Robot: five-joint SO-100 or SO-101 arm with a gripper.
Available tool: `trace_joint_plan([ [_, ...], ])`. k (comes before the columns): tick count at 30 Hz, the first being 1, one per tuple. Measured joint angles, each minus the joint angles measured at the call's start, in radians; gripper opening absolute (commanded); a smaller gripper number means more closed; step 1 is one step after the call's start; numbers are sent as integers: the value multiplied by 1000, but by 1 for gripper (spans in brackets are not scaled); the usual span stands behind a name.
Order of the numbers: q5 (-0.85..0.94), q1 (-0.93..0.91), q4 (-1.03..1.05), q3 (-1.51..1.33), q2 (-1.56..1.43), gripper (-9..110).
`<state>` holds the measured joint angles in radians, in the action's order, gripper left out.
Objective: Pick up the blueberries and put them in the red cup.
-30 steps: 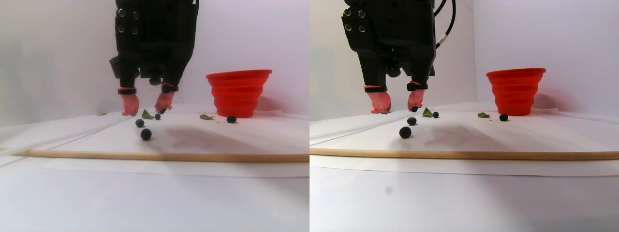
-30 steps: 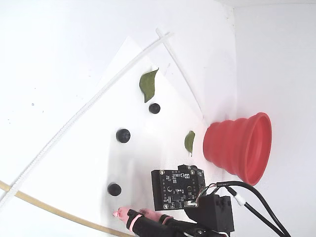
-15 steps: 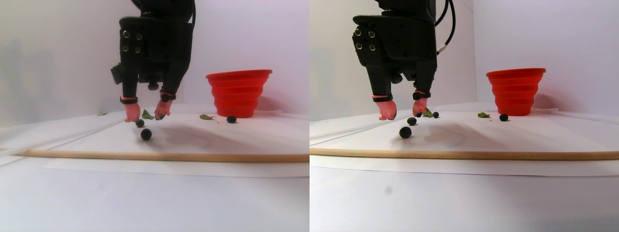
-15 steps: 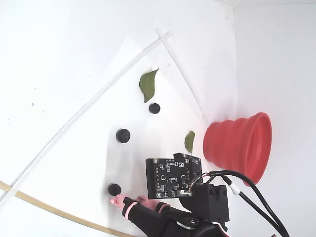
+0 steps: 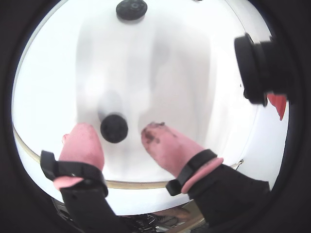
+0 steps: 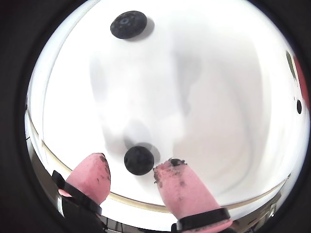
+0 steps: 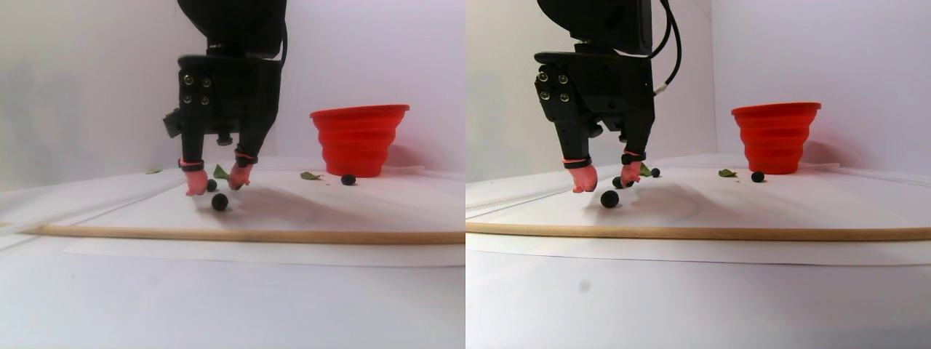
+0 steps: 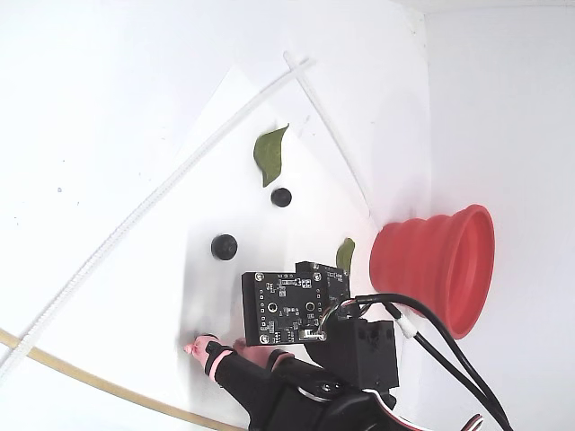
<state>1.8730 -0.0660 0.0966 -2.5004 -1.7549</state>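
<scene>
Fingers [image 5: 82, 143] spread, straddling blueberry [image 5: 114, 128]; red cup [image 7: 358, 139] apart.

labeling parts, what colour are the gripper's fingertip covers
Pink, smudged with dark stains, on the gripper; clearest in a wrist view.

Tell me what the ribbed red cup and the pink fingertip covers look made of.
Bright red ribbed stepped cup: probably silicone or soft plastic, matte, judging by its collapsible-looking folds. Pink covers on the gripper fingertips: seemingly soft rubber, matte, with dark smudges.
</scene>
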Motion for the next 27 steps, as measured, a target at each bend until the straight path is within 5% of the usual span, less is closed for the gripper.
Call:
trace_joint_plan([
  [27, 5, 3, -89, 21, 120, 16],
])
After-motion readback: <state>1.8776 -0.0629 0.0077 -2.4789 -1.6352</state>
